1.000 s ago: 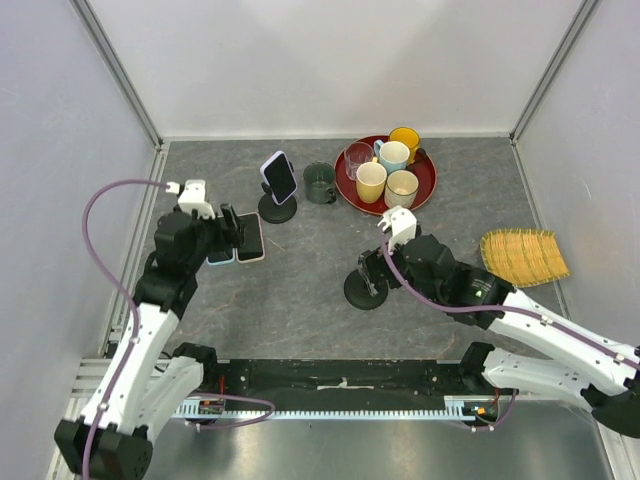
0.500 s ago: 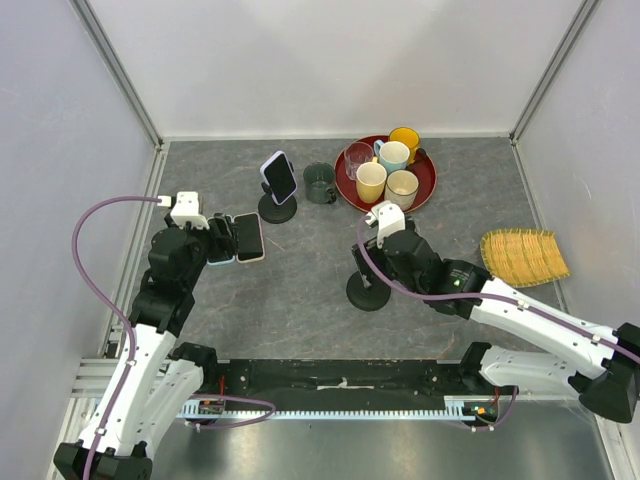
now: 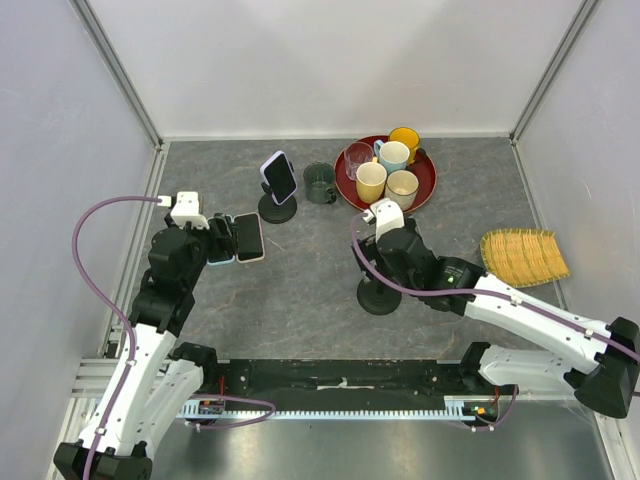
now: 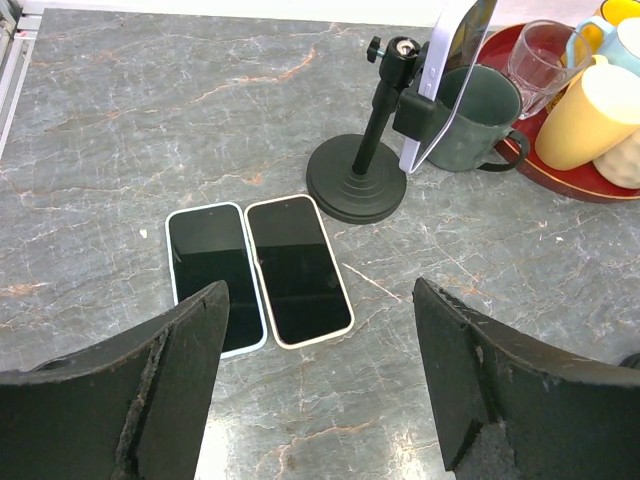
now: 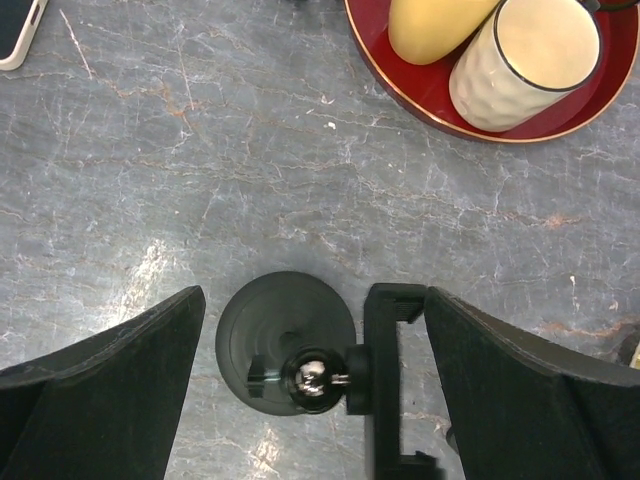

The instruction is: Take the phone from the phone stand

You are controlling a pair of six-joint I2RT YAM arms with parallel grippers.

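A phone (image 3: 279,176) leans in the clamp of a black phone stand (image 3: 277,210) at the back left; in the left wrist view the phone (image 4: 455,70) and stand (image 4: 357,190) sit ahead and to the right. Two more phones (image 4: 213,275) (image 4: 298,268) lie flat, side by side, just ahead of my left gripper (image 4: 318,320), which is open and holds nothing. My right gripper (image 5: 315,300) hangs open over a second, empty stand (image 5: 285,340), its fingers either side of the ball head and clamp (image 5: 385,380).
A dark green mug (image 3: 319,183) stands just right of the loaded stand. A red tray (image 3: 430,180) with several cups and a glass is at the back right. A woven mat (image 3: 524,256) lies at the far right. Grey walls enclose the table.
My left gripper has hardly moved, still close to the flat phones. My right arm swung over the empty stand, which now sits slightly further right.
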